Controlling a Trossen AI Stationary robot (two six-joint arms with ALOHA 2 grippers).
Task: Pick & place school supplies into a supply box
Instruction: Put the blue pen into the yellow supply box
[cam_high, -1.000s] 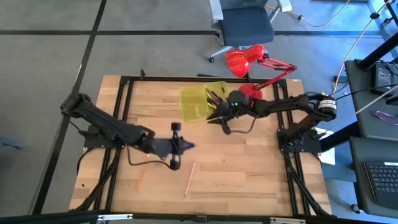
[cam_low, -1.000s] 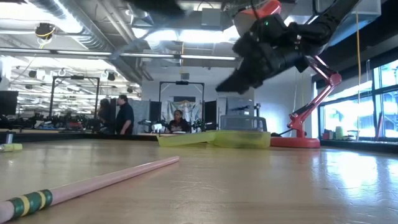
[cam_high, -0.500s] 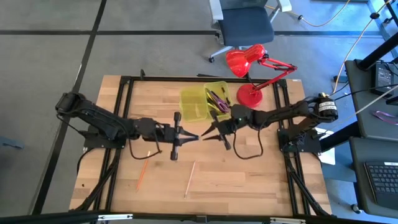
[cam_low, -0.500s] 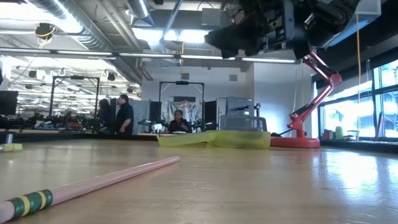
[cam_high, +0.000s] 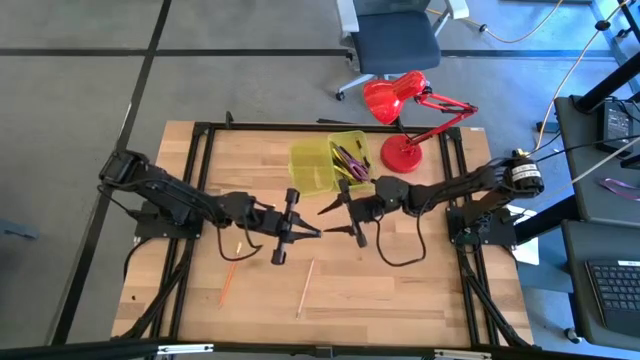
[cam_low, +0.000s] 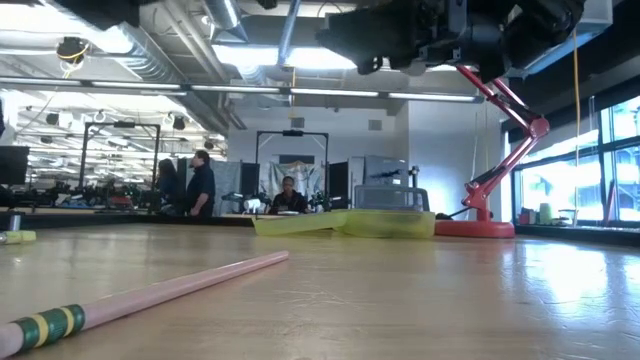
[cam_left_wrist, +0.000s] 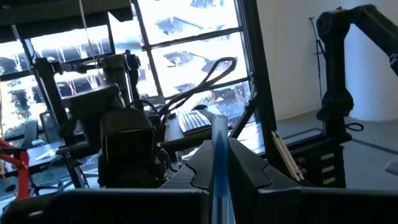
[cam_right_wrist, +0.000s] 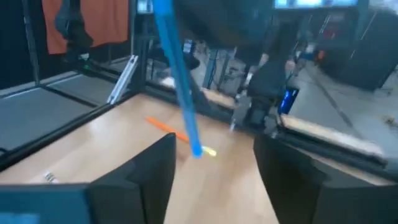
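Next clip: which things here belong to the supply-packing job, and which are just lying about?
Job:
- box, with scissors in it
- blue pen, held in the left gripper
- right gripper, open, facing the pen
- orange pencil and pink pencil, loose on the table

Lying about:
- red lamp
- chair
- people beyond the table

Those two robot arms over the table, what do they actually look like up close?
Both arms are dark, nearly black, built of slim jointed segments. Each ends in a gripper, left gripper and right gripper, with two flat, tapering dark fingers. Loose black cables loop from each arm. The right arm has a small green light near its wrist and a silver-ringed joint near its base.
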